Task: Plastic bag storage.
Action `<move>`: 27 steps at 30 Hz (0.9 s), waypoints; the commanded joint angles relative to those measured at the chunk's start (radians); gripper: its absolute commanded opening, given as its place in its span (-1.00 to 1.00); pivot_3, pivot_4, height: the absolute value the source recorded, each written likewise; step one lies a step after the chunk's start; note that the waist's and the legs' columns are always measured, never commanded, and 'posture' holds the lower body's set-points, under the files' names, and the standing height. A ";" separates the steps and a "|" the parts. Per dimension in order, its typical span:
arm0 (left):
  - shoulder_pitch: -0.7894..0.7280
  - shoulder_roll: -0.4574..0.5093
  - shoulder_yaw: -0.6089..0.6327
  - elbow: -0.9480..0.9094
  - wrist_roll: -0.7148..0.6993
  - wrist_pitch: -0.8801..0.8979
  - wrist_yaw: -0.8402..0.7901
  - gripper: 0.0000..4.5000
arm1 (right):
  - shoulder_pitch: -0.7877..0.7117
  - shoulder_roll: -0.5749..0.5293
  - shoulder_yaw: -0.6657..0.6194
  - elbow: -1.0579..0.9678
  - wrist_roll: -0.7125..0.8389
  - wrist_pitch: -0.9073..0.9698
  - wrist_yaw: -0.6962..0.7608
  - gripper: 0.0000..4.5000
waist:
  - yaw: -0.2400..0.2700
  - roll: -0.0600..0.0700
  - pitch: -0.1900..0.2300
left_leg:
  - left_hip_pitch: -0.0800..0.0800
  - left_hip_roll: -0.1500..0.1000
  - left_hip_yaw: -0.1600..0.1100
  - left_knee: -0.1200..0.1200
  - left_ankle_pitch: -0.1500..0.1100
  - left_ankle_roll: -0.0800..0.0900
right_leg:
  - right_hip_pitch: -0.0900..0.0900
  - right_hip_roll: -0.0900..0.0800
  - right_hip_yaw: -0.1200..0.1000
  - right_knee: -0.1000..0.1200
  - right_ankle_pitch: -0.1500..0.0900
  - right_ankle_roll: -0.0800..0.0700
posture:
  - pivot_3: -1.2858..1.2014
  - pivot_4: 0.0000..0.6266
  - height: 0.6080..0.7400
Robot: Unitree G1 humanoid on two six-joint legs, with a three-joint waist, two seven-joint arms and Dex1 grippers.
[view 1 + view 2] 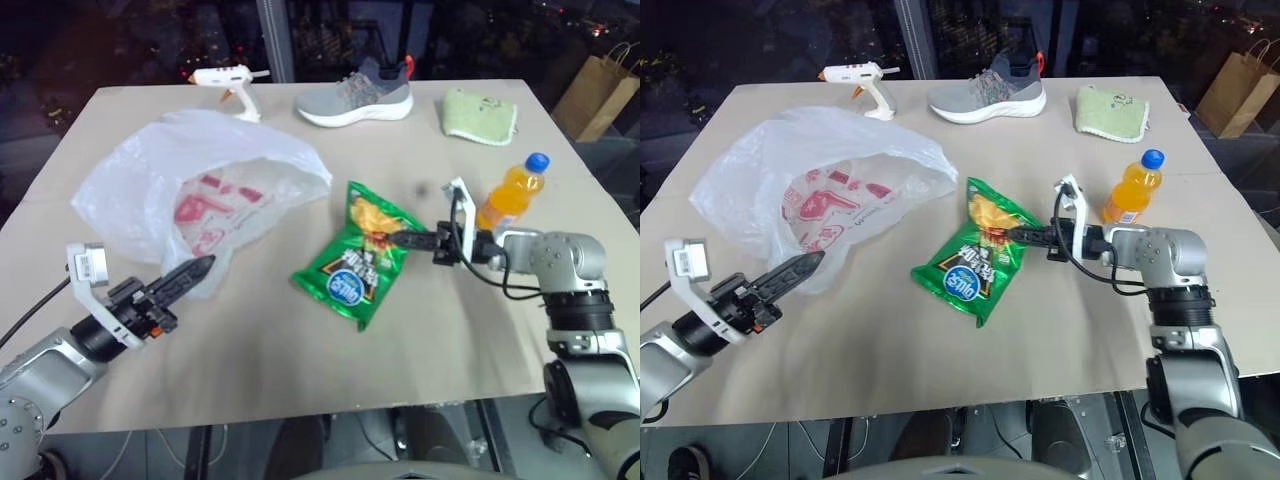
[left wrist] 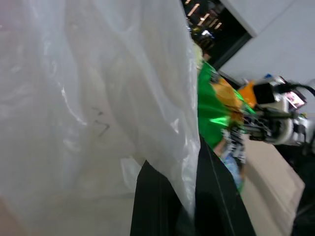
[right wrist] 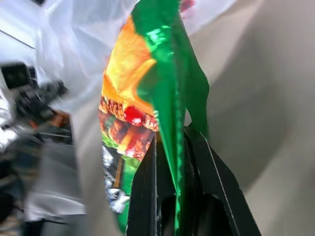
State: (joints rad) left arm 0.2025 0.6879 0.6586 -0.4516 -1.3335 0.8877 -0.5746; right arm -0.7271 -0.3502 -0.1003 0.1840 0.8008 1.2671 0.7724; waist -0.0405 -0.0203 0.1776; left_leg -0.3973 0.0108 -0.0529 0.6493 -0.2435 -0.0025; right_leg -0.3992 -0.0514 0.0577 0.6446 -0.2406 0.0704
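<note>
Beige tabletop set against dark windows carries all items. Nearest, on the robot's left, the left tool has its two black fingers closed on the near edge of the plastic bag; the left wrist view shows the thin film pinched between them. On the right, the right tool points across toward the left and is clamped on the edge of the green snack packet — the right wrist view shows the foil gripped between the fingers. The packet lies at the tabletop's centre, just beside the bag's right side. The plastic bag spreads over the left half of the tabletop, translucent white, crumpled, with red printing showing through. An orange drink bottle with a blue cap stands just behind the right arm. Along the far edge — a white glue gun, a grey shoe and a pale green cloth. A brown paper bag stands beyond the far right corner.
</note>
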 commanded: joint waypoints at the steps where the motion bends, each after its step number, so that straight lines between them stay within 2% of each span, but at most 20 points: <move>1: -0.027 -0.023 -0.098 -0.121 -0.090 0.004 0.019 -1.00 | -0.061 0.055 -0.036 0.013 0.049 0.062 -0.045 -0.99 | 0.002 0.000 0.000 | 0.000 0.000 0.000 0.000 0.000 0.000 | 0.000 0.000 0.000 0.000 0.000 0.000 | 0.03 -0.52 1.00; 8: -0.050 0.006 -0.200 -0.156 -0.126 -0.003 -0.019 -1.00 | -0.183 0.100 -0.134 0.199 0.061 0.074 -0.095 -0.99 | 0.000 0.001 0.000 | -0.001 0.000 0.000 0.000 0.000 0.000 | -0.001 0.000 0.000 0.000 0.000 0.000 | 0.03 -0.52 1.00; 17: -0.071 0.014 -0.217 -0.080 -0.074 -0.033 -0.074 -1.00 | -0.233 -0.046 -0.282 0.317 0.070 0.071 -0.090 -0.99 | 0.001 0.001 0.001 | -0.003 -0.001 0.001 -0.001 0.000 0.000 | -0.002 0.001 0.001 -0.001 0.000 0.000 | 0.03 -0.52 1.00; 18: -0.070 0.009 -0.218 -0.077 -0.071 -0.038 -0.074 -1.00 | -0.241 -0.044 -0.308 0.321 0.069 0.061 -0.118 -0.99 | -0.002 0.001 0.001 | -0.003 0.000 0.001 -0.001 0.000 0.000 | -0.002 0.001 0.001 -0.001 0.000 0.000 | 0.03 -0.52 1.00; 21: -0.054 0.000 -0.226 -0.064 -0.063 -0.042 -0.094 -1.00 | -0.343 0.039 -0.504 0.406 0.120 0.092 -0.391 -0.99 | -0.017 0.003 0.002 | -0.002 0.001 0.004 -0.002 0.000 0.000 | -0.004 0.003 0.004 0.001 0.000 0.000 | 0.03 -0.52 1.00; 25: -0.071 -0.002 -0.250 -0.059 -0.052 -0.041 -0.110 -1.00 | -0.339 0.199 -0.591 0.319 0.153 0.177 -0.608 -0.99 | -0.026 0.003 0.001 | -0.002 0.003 0.005 -0.003 0.000 0.000 | -0.007 0.005 0.007 0.004 0.000 -0.001 | 0.03 -0.52 1.00; 27: -0.091 -0.010 -0.264 -0.057 -0.051 -0.042 -0.109 -1.00 | -0.314 0.267 -0.582 0.251 0.145 0.196 -0.680 -0.99 | -0.026 0.003 0.002 | -0.003 0.003 0.005 -0.003 0.000 0.000 | -0.008 0.005 0.007 0.004 -0.001 -0.001 | 0.03 -0.52 1.00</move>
State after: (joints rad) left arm 0.1239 0.6819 0.4026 -0.4982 -1.3768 0.8640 -0.6726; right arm -1.0444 -0.1081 -0.6689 0.5040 0.9210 1.4398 0.1526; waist -0.0664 -0.0173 0.1791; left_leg -0.4018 0.0134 -0.0478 0.6465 -0.2434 -0.0024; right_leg -0.4088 -0.0467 0.0649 0.6492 -0.2412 0.0691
